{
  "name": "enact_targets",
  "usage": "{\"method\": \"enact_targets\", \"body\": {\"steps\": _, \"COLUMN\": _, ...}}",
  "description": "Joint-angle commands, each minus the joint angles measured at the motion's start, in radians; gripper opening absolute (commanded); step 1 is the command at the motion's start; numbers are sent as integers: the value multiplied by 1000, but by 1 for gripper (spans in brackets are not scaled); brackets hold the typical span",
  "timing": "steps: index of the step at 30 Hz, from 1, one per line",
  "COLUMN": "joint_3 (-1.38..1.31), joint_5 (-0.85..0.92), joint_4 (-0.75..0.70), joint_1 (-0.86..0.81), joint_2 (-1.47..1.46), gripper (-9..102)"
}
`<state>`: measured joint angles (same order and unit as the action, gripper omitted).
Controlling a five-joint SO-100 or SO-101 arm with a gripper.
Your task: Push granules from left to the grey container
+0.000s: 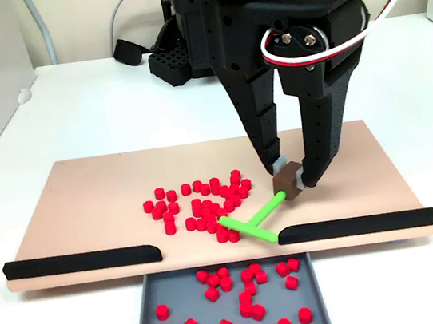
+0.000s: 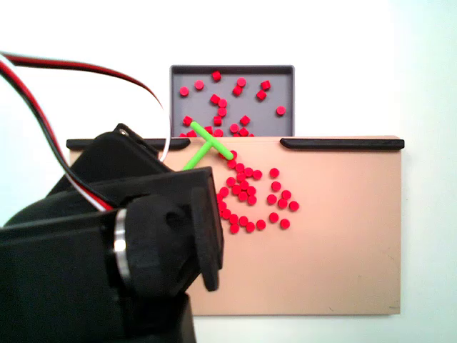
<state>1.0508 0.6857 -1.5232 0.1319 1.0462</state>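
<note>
Many red granules (image 1: 200, 204) lie in a loose cluster on the tan board (image 1: 85, 204), left of the pusher; in another fixed view the granules (image 2: 251, 196) sit right of it. More granules (image 1: 247, 291) rest inside the grey container (image 1: 153, 316) below the board's gap, also seen as the grey container (image 2: 285, 86) at the top. My black gripper (image 1: 292, 174) is shut on the brown handle block (image 1: 286, 180) of the green T-shaped pusher (image 1: 251, 223), whose crossbar lies by the gap, touching the cluster's right edge. In the other fixed view my arm hides the gripper and the pusher (image 2: 206, 148) pokes out.
Two black strips (image 1: 81, 261) (image 1: 354, 225) line the board's front edge, leaving a gap above the container. The arm's base and cables (image 1: 161, 57) stand behind the board. White table surrounds everything.
</note>
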Motion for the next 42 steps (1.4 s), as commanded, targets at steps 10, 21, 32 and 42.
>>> {"method": "enact_targets", "body": {"steps": 10, "joint_3": 38, "joint_5": 175, "joint_4": -9, "joint_1": -12, "joint_2": 213, "gripper": 0}}
{"method": "enact_targets", "body": {"steps": 21, "joint_3": 403, "joint_5": 456, "joint_4": -9, "joint_1": -14, "joint_2": 537, "gripper": 0}}
{"method": "enact_targets", "body": {"steps": 32, "joint_3": 693, "joint_5": 864, "joint_4": -9, "joint_1": -120, "joint_2": 772, "gripper": 0}}
{"method": "enact_targets", "body": {"steps": 42, "joint_3": 701, "joint_5": 876, "joint_4": -9, "joint_1": -130, "joint_2": 762, "gripper": 0}}
